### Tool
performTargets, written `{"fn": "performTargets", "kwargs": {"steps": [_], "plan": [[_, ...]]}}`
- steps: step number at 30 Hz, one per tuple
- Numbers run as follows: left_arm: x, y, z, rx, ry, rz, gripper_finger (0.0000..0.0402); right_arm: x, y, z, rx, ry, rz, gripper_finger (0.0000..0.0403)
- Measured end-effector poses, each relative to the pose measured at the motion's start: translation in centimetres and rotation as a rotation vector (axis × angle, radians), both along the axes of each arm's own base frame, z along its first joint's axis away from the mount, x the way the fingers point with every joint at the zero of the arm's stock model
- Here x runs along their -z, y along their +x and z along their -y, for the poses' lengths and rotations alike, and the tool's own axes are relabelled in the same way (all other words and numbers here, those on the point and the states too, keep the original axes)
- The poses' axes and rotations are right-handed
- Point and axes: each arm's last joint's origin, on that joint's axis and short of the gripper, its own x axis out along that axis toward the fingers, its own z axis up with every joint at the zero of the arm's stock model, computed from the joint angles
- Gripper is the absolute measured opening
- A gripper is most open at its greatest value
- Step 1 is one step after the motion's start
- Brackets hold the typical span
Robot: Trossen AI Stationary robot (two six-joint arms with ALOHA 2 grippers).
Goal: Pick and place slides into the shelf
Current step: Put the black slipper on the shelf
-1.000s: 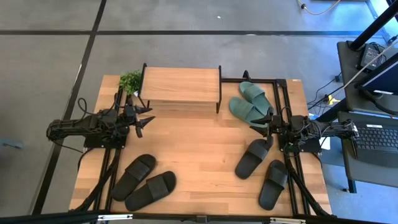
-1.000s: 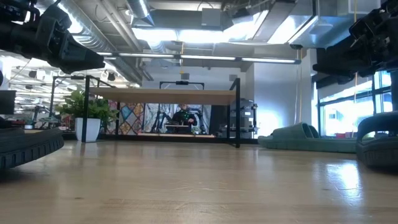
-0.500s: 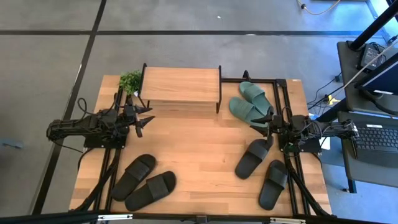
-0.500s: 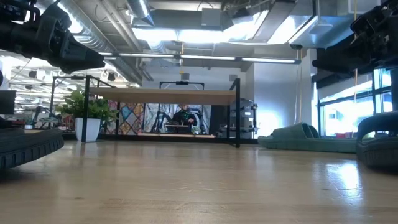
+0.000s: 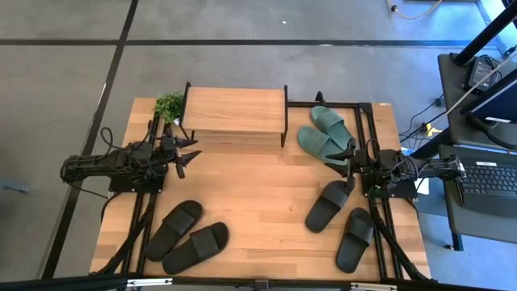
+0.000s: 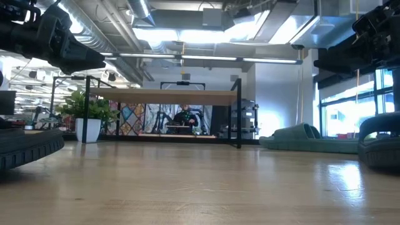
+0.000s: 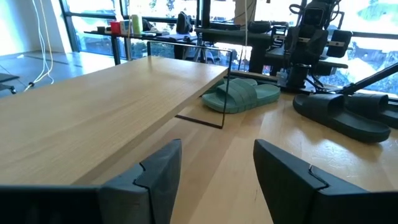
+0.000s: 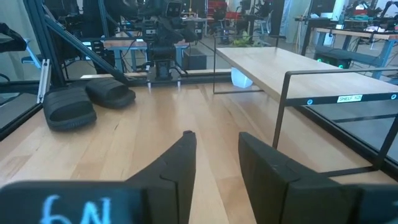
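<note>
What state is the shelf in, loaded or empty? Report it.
Empty, as far as visible. The shelf has a bare top board, and the low view shows nothing under it. All six slides lie on the table.

Overhead, table-level and 2 facing wrist cameras, all sharing the shelf (image 5: 234,111).

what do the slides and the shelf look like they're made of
Slides: black slides and teal slides look like matte moulded rubber or foam, thick, smooth and seamless. Shelf: top looks like light wood or wood laminate, with visible grain and a satin sheen; its thin black frame looks like painted metal.
</note>
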Motion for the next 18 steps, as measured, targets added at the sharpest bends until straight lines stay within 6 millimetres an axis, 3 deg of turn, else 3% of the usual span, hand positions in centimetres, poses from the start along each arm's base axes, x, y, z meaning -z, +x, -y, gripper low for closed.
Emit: {"fn": "performTargets", "kwargs": {"steps": [18], "plan": [[-0.25,0.04,0.03,0.011,-0.018,0.035,0.0193,0.01,0.0,0.0,-0.001,-0.009,-0.003,0.0122]]}}
